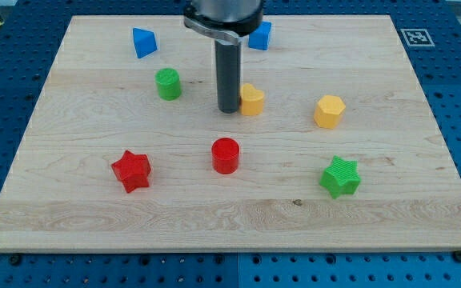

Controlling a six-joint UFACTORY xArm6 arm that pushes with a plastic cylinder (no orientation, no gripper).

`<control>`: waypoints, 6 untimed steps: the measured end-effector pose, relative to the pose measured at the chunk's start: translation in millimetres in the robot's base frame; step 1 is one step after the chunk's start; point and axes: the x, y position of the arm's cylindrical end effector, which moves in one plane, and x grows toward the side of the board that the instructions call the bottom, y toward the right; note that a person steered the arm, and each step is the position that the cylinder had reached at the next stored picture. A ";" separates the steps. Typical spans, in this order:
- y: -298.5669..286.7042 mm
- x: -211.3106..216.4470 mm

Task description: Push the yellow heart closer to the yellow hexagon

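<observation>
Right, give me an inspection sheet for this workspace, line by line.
Surface: wooden board on blue pegboard.
Job's things: yellow heart at centre; yellow hexagon to its right, apart.
Clutter: red star, red cylinder, green star, green cylinder, two blue blocks at top.
Grippers: none; my tip against the heart's left side.
Cables: nothing seen.
Surroundings: marker tag at top right.

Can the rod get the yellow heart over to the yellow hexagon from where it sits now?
Probably yes. My tip sits at the yellow heart's left side in the view, and the bare board between it and the yellow hexagon to the right holds no block.
</observation>
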 end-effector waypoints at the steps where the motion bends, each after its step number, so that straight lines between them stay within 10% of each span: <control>1: 16.1 0.0; 6: 59.8 -17.8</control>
